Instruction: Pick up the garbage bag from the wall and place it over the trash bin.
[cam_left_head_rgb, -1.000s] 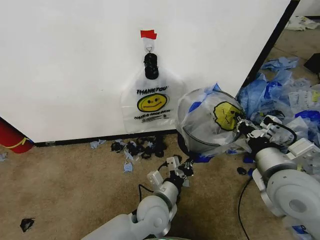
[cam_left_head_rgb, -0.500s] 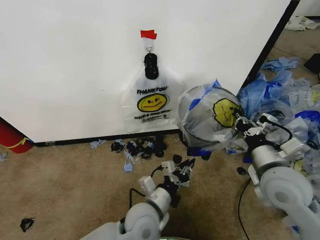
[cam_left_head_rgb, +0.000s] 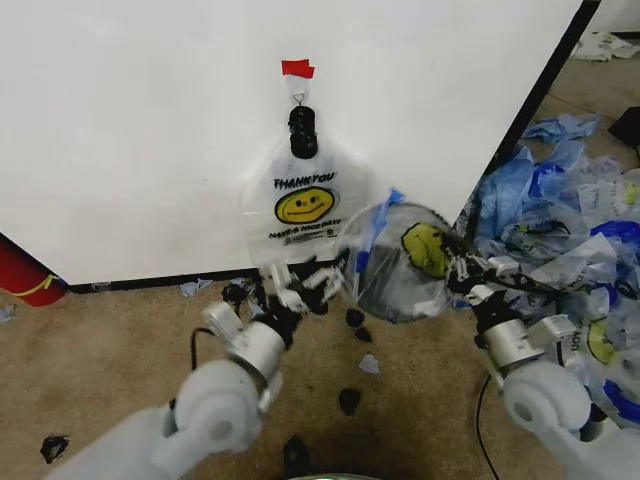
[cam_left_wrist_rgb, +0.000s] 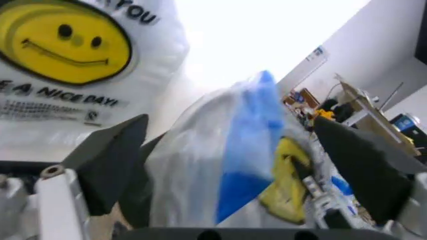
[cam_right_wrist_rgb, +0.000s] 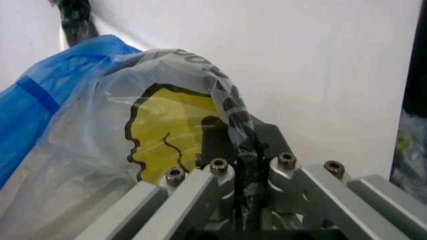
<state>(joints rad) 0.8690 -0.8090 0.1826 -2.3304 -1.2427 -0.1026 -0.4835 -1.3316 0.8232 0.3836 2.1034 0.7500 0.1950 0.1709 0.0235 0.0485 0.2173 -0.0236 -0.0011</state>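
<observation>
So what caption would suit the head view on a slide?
Right tool pinches a smiley garbage bag draped on the trash bin; open left tool reaches toward it.

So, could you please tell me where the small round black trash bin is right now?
In the head view the small round black trash bin stands right of centre by the white wall, draped in a translucent smiley garbage bag pinched by the right gripper.

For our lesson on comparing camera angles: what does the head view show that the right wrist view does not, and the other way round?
Head view alone: the left claw, open, reaching toward the garbage bag's blue-edged side; a second smiley bag hanging from the hook under the red tape; scraps on the carpet. Right wrist view alone: a close look at the right claw, shut on a pinched fold of plastic. Both share the garbage bag with its yellow smiley face, the right claw gripping it, and the white wall.
</observation>
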